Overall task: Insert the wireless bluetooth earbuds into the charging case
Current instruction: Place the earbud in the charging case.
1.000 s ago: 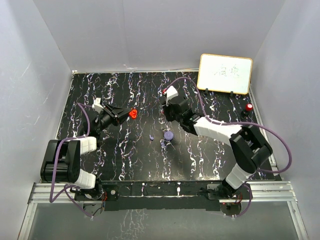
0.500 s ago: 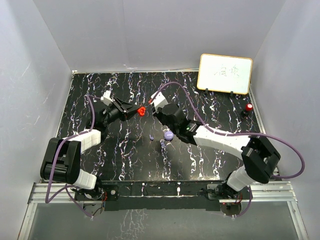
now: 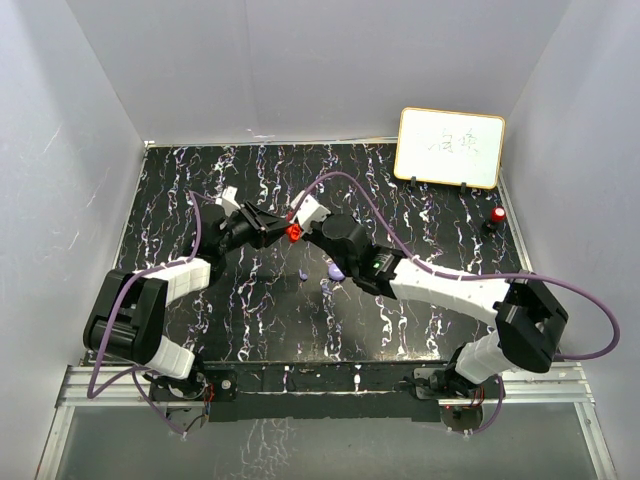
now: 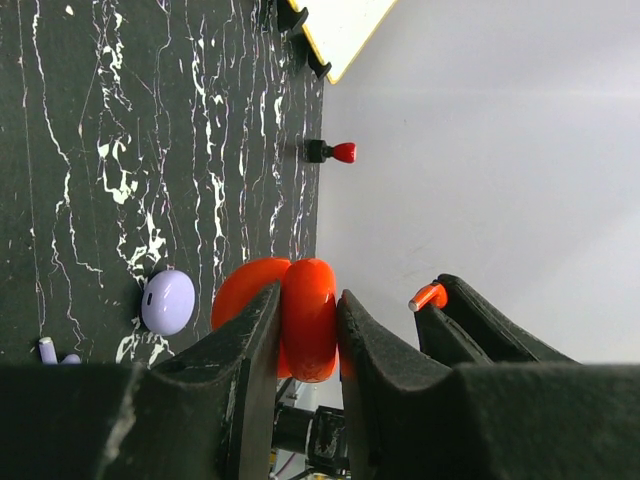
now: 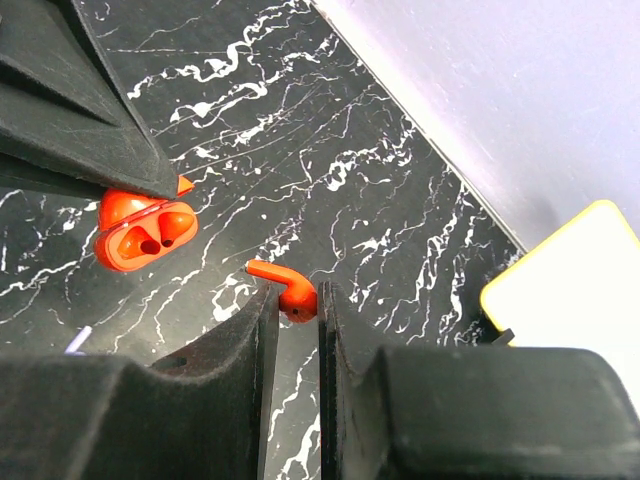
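Holding a little glossy red clamshell charging case point(image 4: 308, 318) in my left hand point(image 3: 268, 224) right now. The fingers are clamped on one half of it, and it's up off the black white-veined marble tabletop point(image 3: 200, 180), roughly mid-table. The case is flipped open. From my right wrist view you can see the two small sockets inside.

My right hand point(image 5: 297, 305) is pinched tight on the tiny red plastic earbud point(image 5: 285, 285), gripping its fat end with the stem poking out to the left. It's just beside the open case, close but not touching, with a clear gap between them. So both hands meet nose to nose in the middle.

Down on the tabletop, a bit nearer and to the right of where my hands meet, sits the round lilac charging case point(image 3: 337, 269), lying closed. A small lilac earbud point(image 3: 302, 274) lies just left of it, apart from it. There's another purple bit next to that case, but I can't make out what it is.

Far right there's a yellow-framed whiteboard point(image 3: 450, 147) propped upright, with a small red-topped thing point(image 3: 497, 215) in front of it near the right edge.
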You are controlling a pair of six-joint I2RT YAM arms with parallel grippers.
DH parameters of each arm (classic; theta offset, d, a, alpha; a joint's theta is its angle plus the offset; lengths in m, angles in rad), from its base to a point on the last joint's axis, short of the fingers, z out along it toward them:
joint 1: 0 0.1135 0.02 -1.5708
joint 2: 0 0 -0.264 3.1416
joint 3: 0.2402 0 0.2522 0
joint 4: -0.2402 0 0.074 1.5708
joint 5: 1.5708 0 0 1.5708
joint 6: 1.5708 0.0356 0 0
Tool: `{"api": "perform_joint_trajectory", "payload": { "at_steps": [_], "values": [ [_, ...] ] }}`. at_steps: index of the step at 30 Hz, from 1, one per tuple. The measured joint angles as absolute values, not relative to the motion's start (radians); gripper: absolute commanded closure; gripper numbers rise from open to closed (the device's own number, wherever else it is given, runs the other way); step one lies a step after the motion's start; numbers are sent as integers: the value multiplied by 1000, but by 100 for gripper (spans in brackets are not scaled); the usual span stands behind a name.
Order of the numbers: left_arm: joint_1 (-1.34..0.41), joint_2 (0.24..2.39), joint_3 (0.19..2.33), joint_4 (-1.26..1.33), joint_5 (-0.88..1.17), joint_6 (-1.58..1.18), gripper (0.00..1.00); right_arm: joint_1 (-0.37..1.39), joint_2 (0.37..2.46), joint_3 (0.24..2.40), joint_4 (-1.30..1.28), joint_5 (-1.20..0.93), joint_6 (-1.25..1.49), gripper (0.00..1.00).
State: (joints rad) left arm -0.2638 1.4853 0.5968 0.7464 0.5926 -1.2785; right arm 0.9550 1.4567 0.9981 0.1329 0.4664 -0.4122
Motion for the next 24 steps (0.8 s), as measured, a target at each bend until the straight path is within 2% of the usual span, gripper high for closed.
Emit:
{"api": "perform_joint_trajectory", "payload": {
  "at_steps": [24],
  "values": [
    [-279,1504,614,727,569,-1283,100,1050,1559,1012,132,571,-583,94]
  ]
}}
